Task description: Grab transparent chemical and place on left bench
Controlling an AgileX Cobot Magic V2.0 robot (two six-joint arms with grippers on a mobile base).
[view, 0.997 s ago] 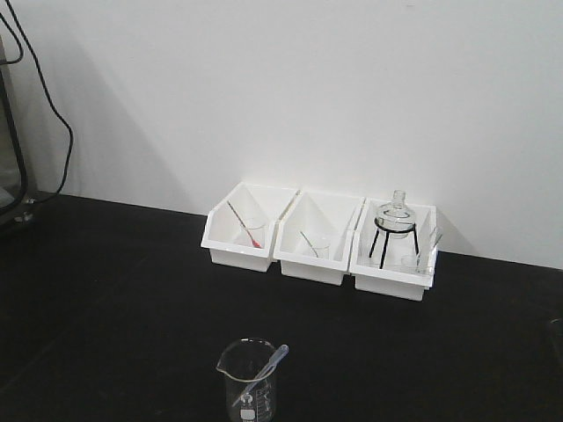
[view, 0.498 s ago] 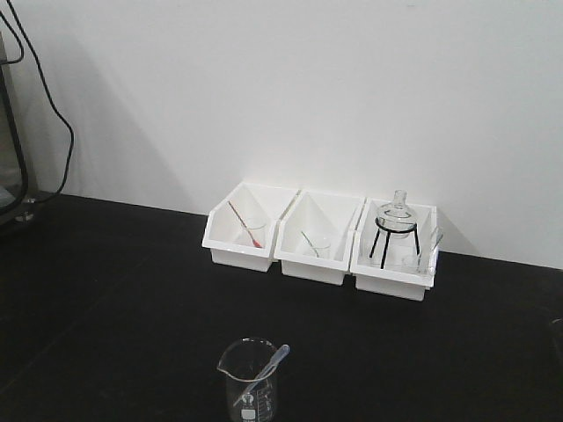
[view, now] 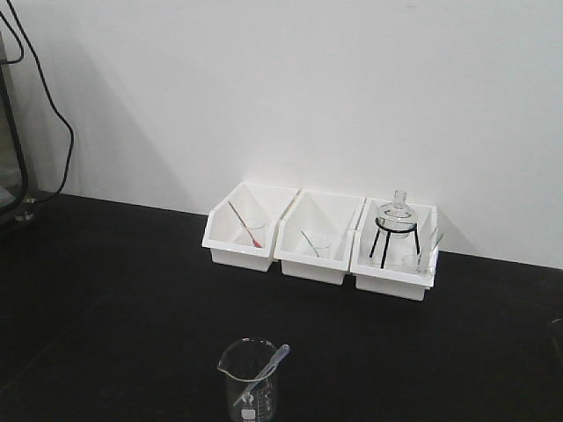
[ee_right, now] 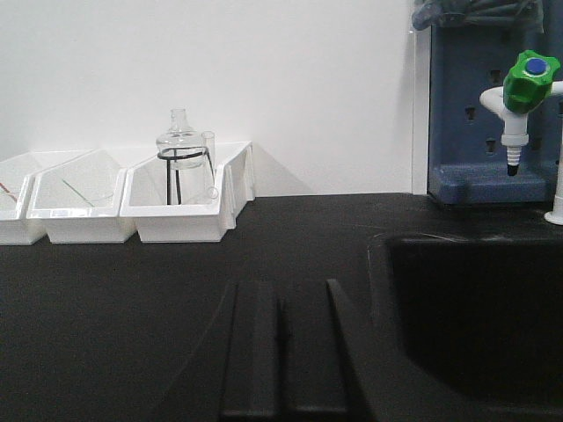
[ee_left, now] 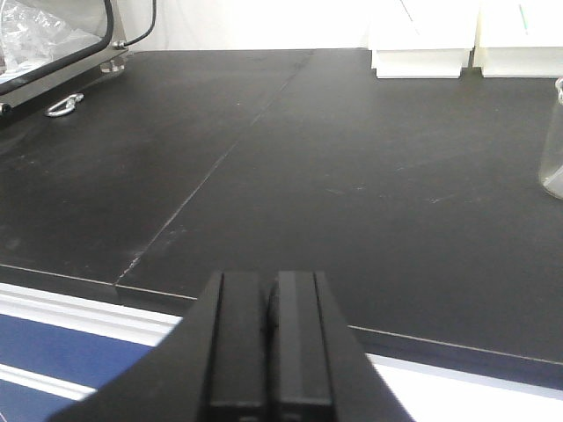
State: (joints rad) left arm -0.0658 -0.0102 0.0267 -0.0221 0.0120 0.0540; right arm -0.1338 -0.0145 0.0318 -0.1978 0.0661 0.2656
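Observation:
The transparent chemical is a clear dropper pipette (view: 266,367). It stands tilted in a clear glass beaker (view: 248,383) at the near edge of the left bench (view: 123,290), a wide black countertop. Neither gripper shows in the front view. My left gripper (ee_left: 270,303) is shut and empty, low over the bench's front edge; the beaker's edge shows at the far right of that view (ee_left: 552,149). My right gripper (ee_right: 280,303) is shut and empty, above the black counter, left of a sink.
Three white bins (view: 321,237) stand along the white wall. The left one holds a red-tipped pipette (view: 244,224), the right one a glass flask on a black stand (view: 393,224). A black sink basin (ee_right: 475,299) and a green-capped tap (ee_right: 523,92) lie at the right.
The front view looks the same; the bins sit at the same height in the frame. Nothing on the bench has moved.

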